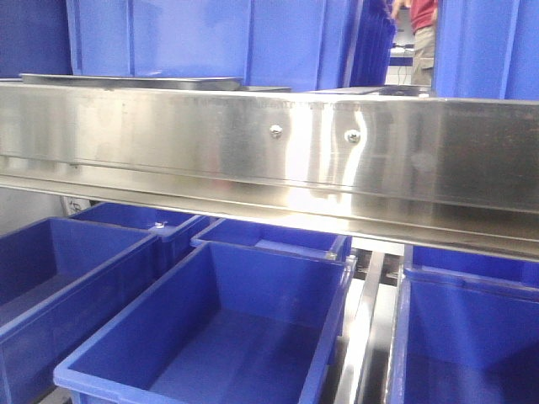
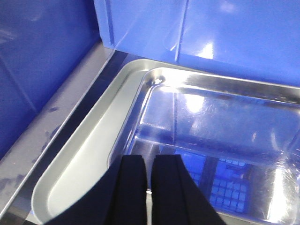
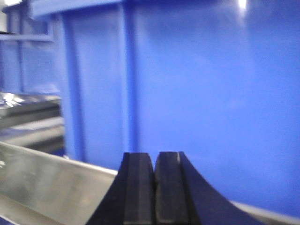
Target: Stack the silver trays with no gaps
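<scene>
In the left wrist view, two silver trays lie one in the other. The upper tray (image 2: 220, 122) is shiny and mirrors blue. It sits shifted right, so a wide strip of the lower tray (image 2: 89, 154) shows along its left side. My left gripper (image 2: 150, 159) is at the upper tray's near rim, its black fingers almost together with the thin rim between them. In the front view the trays show only as slim strips (image 1: 130, 81) above the rail. My right gripper (image 3: 153, 154) is shut and empty, facing a blue bin wall (image 3: 201, 93).
A broad steel shelf rail (image 1: 278, 160) with screw heads crosses the front view, with deep blue bins (image 1: 219, 337) below it. Blue bin walls (image 2: 211, 33) stand close behind and left of the trays. A steel edge (image 3: 42, 183) lies below the right gripper.
</scene>
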Tool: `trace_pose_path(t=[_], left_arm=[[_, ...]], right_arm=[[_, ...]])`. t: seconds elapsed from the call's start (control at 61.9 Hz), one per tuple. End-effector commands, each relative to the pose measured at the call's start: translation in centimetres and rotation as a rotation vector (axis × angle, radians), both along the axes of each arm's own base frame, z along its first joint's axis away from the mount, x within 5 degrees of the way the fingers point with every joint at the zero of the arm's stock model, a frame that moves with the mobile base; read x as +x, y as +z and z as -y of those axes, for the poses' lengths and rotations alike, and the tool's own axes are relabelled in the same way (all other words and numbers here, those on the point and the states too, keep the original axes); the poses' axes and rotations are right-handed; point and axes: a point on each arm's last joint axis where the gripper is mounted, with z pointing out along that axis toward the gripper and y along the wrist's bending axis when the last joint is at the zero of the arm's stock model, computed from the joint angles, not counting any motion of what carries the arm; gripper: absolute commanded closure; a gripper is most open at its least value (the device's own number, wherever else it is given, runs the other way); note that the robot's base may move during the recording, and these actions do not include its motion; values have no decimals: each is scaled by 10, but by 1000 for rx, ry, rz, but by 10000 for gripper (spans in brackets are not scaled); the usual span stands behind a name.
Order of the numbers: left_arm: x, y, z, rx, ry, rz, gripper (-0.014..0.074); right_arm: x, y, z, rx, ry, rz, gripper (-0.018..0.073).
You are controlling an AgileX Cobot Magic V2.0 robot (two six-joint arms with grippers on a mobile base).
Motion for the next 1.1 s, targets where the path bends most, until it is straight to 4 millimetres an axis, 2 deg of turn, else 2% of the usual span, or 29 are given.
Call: trace_pose_path(t=[0.0, 0.21, 0.614, 1.082], left_arm=[[-2, 9, -1, 4, -7, 37, 571], [-2, 9, -1, 4, -7, 37, 571], [-2, 9, -1, 4, -7, 37, 571], [-2, 9, -1, 4, -7, 37, 571]], right_arm=[[0, -5, 3, -2, -32, -55, 637], [0, -4, -1, -181, -4, -31, 637], [-1, 4, -1, -172, -7, 63, 637], [-1, 5, -1, -171, -7, 72, 637]])
